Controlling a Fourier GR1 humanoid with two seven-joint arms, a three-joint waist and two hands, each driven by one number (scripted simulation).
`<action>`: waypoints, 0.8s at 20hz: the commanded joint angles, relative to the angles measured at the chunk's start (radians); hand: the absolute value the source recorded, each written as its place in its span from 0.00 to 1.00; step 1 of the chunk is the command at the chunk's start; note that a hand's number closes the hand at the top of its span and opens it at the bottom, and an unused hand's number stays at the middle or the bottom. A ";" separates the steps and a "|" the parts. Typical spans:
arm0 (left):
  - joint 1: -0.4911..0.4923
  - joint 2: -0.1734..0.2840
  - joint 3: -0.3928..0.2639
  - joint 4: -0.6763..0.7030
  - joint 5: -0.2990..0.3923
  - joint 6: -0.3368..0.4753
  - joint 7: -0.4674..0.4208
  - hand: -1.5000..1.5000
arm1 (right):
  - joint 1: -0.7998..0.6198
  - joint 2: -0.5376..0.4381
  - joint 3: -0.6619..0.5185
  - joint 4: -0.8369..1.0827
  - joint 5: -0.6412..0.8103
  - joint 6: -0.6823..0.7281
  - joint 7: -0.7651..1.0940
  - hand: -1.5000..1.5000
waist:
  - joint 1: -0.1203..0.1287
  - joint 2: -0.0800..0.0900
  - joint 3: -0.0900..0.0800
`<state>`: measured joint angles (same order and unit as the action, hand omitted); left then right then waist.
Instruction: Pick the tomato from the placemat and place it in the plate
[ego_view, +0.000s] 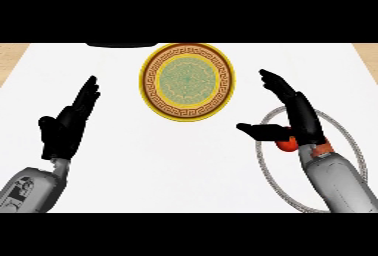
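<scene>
Nearest, one round white placemat with a grey braided rim (270, 176) lay to the right of and nearer than the plate, carrying one small red-orange tomato (286, 145), with the right hand (294, 111) spread above it, fingers straight, thumb out, nothing pinched. The left hand (69, 124) rested open left of the plate. Farther off stood one round yellow-rimmed plate with a green patterned centre (187, 81), holding nothing.

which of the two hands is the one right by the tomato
The right hand, open above the tomato on the white placemat. The left hand rests open to the left of the plate.
</scene>
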<state>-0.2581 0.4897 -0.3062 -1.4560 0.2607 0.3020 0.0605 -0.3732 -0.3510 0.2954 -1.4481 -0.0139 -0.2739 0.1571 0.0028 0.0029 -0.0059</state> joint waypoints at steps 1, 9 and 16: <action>-0.010 -0.022 0.037 0.075 0.002 -0.042 -0.034 0.50 | 0.137 0.072 0.093 -0.037 0.143 -0.121 -0.033 0.00 | -0.012 -0.003 0.005; 0.016 -0.070 0.043 0.124 -0.057 -0.021 -0.105 0.50 | 0.176 -0.137 0.038 -0.261 0.328 -0.137 0.095 0.00 | -0.023 -0.007 0.004; 0.016 -0.045 0.051 0.055 -0.038 -0.048 -0.018 0.50 | 0.124 -0.385 0.010 -0.401 0.292 0.213 0.495 0.00 | -0.012 -0.014 0.002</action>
<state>-0.2778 0.4288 -0.2627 -1.3675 0.2066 0.2780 0.0397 -0.2460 -0.6157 0.3109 -1.7843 0.2913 -0.2131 0.4872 -0.0149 -0.0067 -0.0026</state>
